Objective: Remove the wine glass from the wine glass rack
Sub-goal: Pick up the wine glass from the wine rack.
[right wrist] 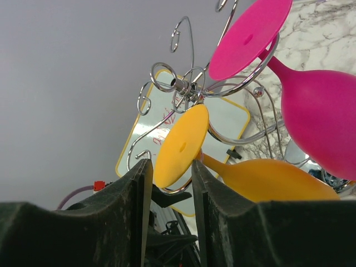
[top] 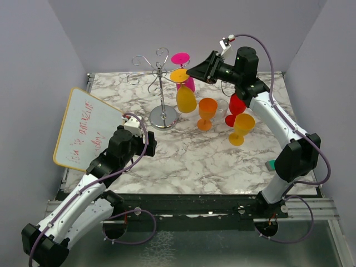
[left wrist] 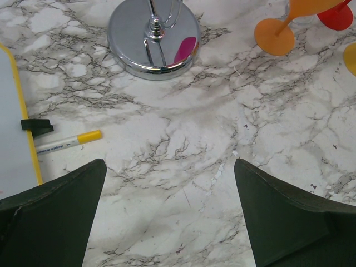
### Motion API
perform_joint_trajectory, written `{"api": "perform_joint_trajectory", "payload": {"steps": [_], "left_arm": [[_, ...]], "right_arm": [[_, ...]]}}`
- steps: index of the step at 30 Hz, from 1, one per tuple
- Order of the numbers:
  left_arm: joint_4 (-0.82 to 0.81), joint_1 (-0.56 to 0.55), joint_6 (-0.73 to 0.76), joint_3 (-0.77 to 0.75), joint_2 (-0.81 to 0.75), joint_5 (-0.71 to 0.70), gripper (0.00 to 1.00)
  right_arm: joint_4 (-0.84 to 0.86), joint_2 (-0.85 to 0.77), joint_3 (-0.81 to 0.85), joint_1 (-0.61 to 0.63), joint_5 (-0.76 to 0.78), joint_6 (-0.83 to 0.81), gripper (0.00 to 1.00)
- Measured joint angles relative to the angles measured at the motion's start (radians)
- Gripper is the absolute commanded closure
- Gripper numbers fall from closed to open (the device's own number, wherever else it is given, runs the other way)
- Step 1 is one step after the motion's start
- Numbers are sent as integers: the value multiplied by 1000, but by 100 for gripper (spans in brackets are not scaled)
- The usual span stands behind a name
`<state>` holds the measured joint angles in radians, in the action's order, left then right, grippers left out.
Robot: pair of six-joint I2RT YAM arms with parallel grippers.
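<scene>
The chrome wine glass rack [top: 161,92] stands at the back of the marble table; its mirror base shows in the left wrist view [left wrist: 154,39] and its curled arms in the right wrist view [right wrist: 183,86]. A yellow wine glass [top: 186,99] and a pink wine glass [top: 188,83] hang upside down from its arms. My right gripper [top: 193,71] is raised at the rack's top; in its own view the gripper [right wrist: 171,167] is part open around the edge of the yellow glass's foot [right wrist: 181,144]. The pink glass [right wrist: 317,122] hangs right beside it. My left gripper [left wrist: 169,167] is open and empty, low over the table.
An orange glass [top: 207,113], a red glass [top: 236,105] and another yellow glass [top: 242,128] stand upright right of the rack. A yellow-framed whiteboard [top: 86,128] leans at the left, with a marker [left wrist: 69,142] and a black eraser [left wrist: 36,126] beside it.
</scene>
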<state>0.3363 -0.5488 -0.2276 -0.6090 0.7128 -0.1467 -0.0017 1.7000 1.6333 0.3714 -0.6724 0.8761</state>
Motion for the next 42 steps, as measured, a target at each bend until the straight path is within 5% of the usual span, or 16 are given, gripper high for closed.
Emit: {"api": "perform_joint_trajectory", "payload": {"steps": [14,42], "left_arm": [[0,5,0,0,5,0,1],[0,11,0,0,8,5,1]], "right_arm": [[-24,34,0,0,2,21,60],[87,20,-39,0,-19,169,100]]}}
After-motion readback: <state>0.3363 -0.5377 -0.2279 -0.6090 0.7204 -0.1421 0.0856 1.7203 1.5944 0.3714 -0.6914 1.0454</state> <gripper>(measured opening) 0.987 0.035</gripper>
